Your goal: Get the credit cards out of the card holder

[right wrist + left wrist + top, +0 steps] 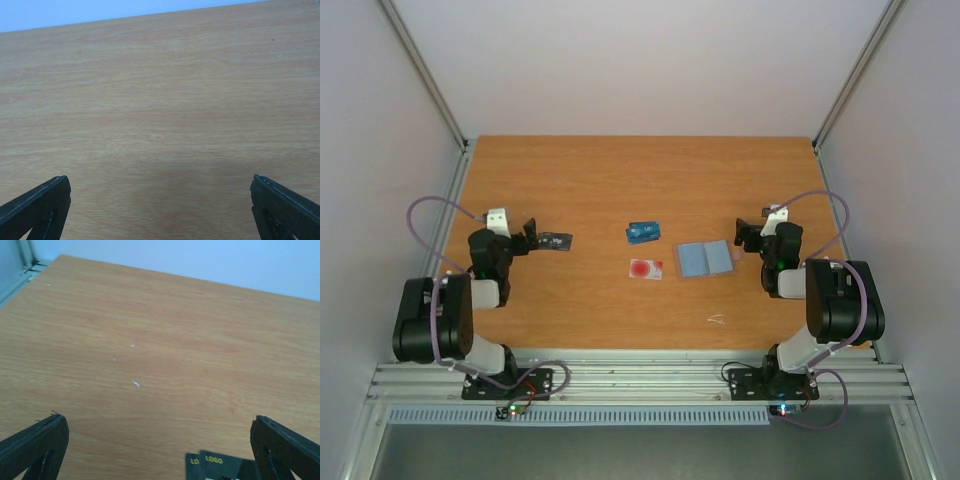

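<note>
Black plastic jaws on both arms are spread as wide as they go, and neither is gripping anything. The left gripper (530, 237) has the dark grey-black rectangular card (557, 241) lying flat on the wooden table (620, 180) right at its fingertips. The right gripper (744, 237) only sees bare wood. The light blue two-panel folding card holder (705, 259) lies open just beside it, with the bright blue card (643, 232) and the white card with a red round mark (646, 268) out on the table nearby.

Yellow "LOGO" printed on dark card (220, 467), partial "LO" just left of it
</note>
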`<state>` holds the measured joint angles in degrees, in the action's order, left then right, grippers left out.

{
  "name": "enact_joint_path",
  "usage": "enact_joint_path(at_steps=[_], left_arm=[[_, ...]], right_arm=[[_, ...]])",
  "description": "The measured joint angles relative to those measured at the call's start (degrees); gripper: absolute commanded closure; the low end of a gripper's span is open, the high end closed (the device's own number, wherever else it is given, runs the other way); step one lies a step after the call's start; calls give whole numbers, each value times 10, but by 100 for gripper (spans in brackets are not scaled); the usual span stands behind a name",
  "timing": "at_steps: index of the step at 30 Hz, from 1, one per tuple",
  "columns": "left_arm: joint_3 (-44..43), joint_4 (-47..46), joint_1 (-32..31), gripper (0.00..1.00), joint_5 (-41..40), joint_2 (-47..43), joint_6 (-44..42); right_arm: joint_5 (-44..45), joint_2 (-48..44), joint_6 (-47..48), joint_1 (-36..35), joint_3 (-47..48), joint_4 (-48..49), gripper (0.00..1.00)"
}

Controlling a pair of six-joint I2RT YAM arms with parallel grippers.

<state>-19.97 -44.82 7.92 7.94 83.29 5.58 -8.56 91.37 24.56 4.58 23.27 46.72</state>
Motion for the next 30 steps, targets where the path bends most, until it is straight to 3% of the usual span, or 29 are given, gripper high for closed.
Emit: enact_joint_path(at_steps=[4,8,30], left_arm=[[36,-98,-8,1,19,54,0],[37,-107,-10,1,24,66,-1],[-12,-64,-47,1,-9,66,-31]], right_arm=[[0,0,0,0,0,0,2],[0,0,0,0,0,0,2],[0,0,0,0,0,0,1]])
